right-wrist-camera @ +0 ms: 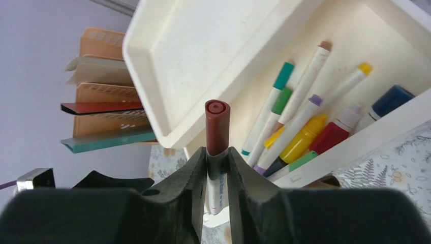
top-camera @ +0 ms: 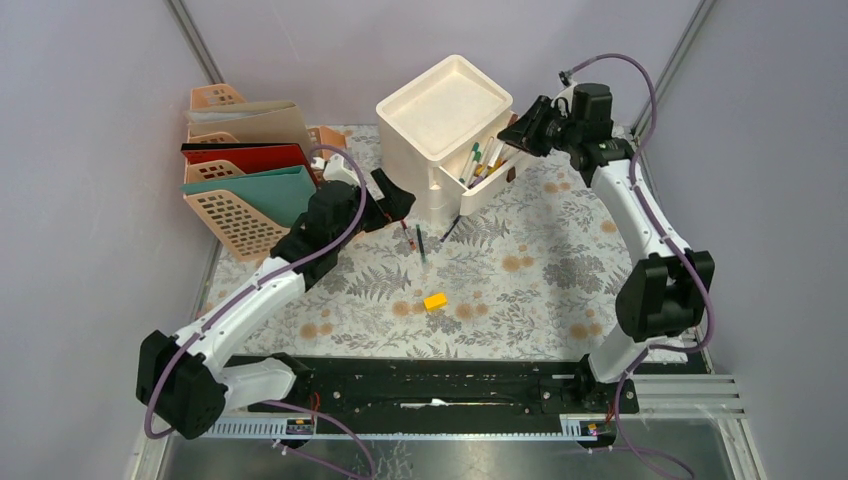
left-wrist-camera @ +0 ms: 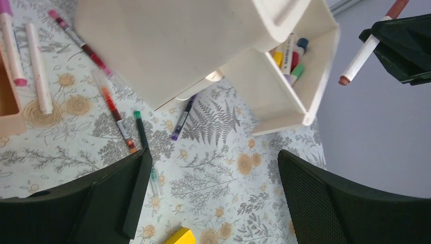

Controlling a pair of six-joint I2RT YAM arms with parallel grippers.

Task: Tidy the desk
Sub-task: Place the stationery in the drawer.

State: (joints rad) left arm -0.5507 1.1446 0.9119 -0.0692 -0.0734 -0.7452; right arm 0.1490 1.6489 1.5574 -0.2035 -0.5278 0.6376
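Fronting lilac walls [top-camera: 90, 200], the fern-printed desk [top-camera: 540, 290] lies littered; left hand [top-camera: 398, 208] gapes, right hand [right-wrist-camera: 217, 157] pinches a marker [right-wrist-camera: 217, 127].

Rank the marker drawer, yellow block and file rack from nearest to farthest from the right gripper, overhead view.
1. marker drawer, just beside the right gripper
2. yellow block, middle of the desk
3. file rack, back left corner

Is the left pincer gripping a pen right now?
No, the left pincer stands wide open above the desk, holding nothing.
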